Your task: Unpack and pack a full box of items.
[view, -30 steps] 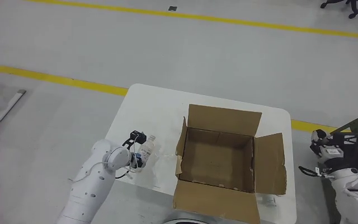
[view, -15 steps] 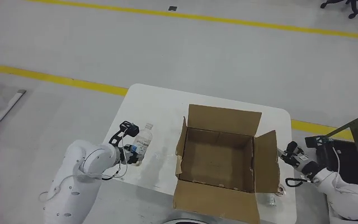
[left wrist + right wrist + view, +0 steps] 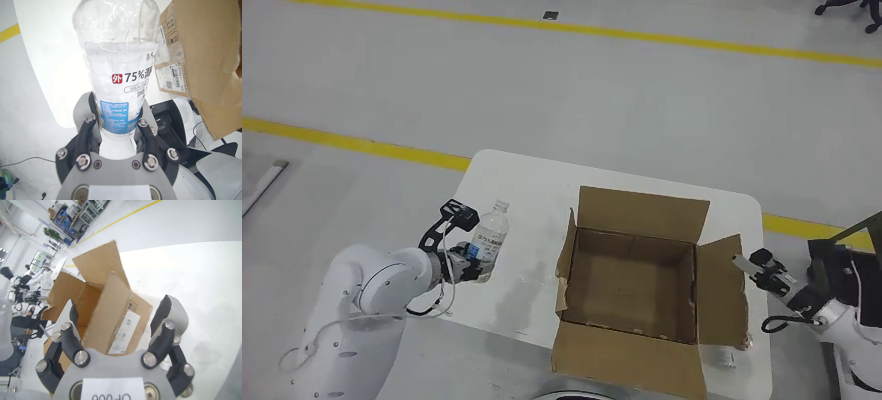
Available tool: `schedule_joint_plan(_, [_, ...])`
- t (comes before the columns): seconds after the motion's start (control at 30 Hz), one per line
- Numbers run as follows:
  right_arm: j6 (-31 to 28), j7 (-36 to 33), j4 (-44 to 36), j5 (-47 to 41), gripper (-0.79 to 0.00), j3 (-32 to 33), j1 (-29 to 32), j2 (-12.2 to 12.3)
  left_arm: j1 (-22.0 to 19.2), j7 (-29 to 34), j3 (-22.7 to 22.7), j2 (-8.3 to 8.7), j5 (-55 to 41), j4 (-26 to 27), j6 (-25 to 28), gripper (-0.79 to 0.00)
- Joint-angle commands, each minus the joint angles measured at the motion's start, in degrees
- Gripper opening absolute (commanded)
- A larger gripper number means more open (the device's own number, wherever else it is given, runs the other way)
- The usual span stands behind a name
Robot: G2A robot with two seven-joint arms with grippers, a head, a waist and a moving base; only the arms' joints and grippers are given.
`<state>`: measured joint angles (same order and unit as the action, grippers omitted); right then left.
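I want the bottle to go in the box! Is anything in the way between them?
Only the left flap of the box, standing up on the side facing the bottle in the left hand. Nothing else visible stands between them, and the box is open on top, so lifting over the flap should probably work.

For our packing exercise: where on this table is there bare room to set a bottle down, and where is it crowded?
Widest bare patch: the table between its left edge and the cardboard box, below the bottle in the left gripper. Narrow strip behind the back flap. Crowded: the right side, with the side flap and right gripper.
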<state>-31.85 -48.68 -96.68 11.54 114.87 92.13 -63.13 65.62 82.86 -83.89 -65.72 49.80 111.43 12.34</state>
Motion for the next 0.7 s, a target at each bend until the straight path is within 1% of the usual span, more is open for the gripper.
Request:
schedule_joint_plan(0.0, [-0.6,-1.4,-0.2,-1.1,-0.065,-0.1,0.1,0.2,-0.2,-0.2,0.1,0.15,-0.2,1.0,0.1,-0.785])
schedule_joint_plan(0.03, [-0.9,-2.1,-0.4,-1.2,-0.080,-0.2,0.3,0.3,-0.2,-0.1,0.2,0.22,-0.2,1.3,0.0,-0.785])
schedule_joint_plan(0.07, [-1.3,-2.9,-0.7,-0.4,-0.160,-0.3,0.4,0.5,-0.3,-0.2,0.3,0.28,-0.4,1.7,0.0,-0.785])
schedule_joint_plan(0.1, [-1.1,-3.1,-0.6,0.3,-0.212,-0.3,0.5,0.6,-0.3,-0.2,0.4,0.35,-0.4,1.9,-0.1,-0.785])
schedule_joint_plan(0.13, [-0.8,-3.1,-0.5,0.9,-0.376,-0.5,0.6,0.7,-0.3,0.0,0.6,0.40,-0.5,2.0,0.0,-0.785])
schedule_joint_plan(0.2, [-0.5,-2.6,-0.2,1.3,-0.499,-0.9,0.7,0.8,-0.3,0.0,0.6,0.40,-0.5,2.0,0.0,-0.785])
schedule_joint_plan(0.23, [-0.5,-2.4,-0.1,1.5,-0.579,-1.1,0.7,0.8,-0.3,0.0,0.6,0.40,-0.5,2.0,0.0,-0.785])
schedule_joint_plan(0.3, [-0.4,-1.9,0.0,2.3,-0.656,-1.2,1.0,1.0,-0.3,0.0,0.6,0.40,-0.5,2.0,0.0,-0.785])
schedule_joint_plan(0.33, [-0.4,-1.6,0.0,2.4,-0.717,-1.3,1.1,1.0,-0.3,0.0,0.6,0.40,-0.5,2.0,0.0,-0.785])
schedule_joint_plan(0.37, [-0.4,-1.4,0.0,2.5,-0.760,-1.5,1.2,1.1,-0.3,0.0,0.6,0.40,-0.5,2.0,0.0,-0.785])
schedule_joint_plan(0.4, [-0.4,-1.2,0.1,2.8,-0.785,-1.5,1.3,1.1,-0.3,0.0,0.6,0.40,-0.5,2.0,0.0,-0.785])
schedule_joint_plan(0.67, [0.5,2.7,1.2,1.1,-0.785,-3.4,1.4,1.2,-0.3,0.0,0.6,0.40,-0.5,2.0,0.0,-0.785])
